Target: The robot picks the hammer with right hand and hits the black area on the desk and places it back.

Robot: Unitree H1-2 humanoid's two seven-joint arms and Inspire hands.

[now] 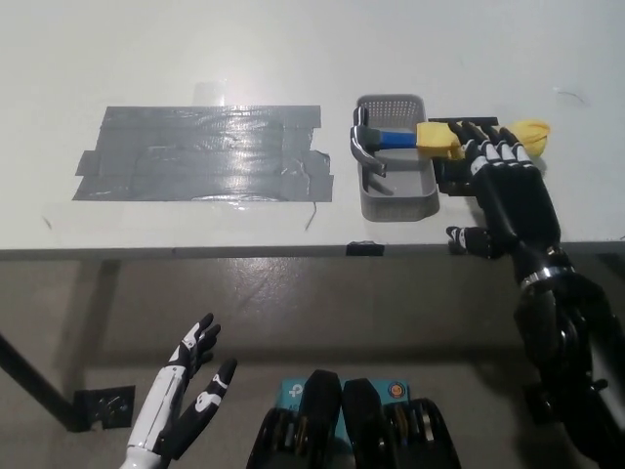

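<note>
The black right hand (pixel 505 186) lies spread, fingers apart, over the yellow-wrapped handle of the hammer (pixel 391 140), whose head rests in the grey tray (pixel 395 203) just beside it, holding nothing yet.

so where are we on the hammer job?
Early. Done: nothing; the hammer lies across the grey basket. In hand: the right hand is open over its yellow-wrapped handle, not closed. The left hand rests low, open. Left: grasp, hit the black tape patch, put back.
</note>
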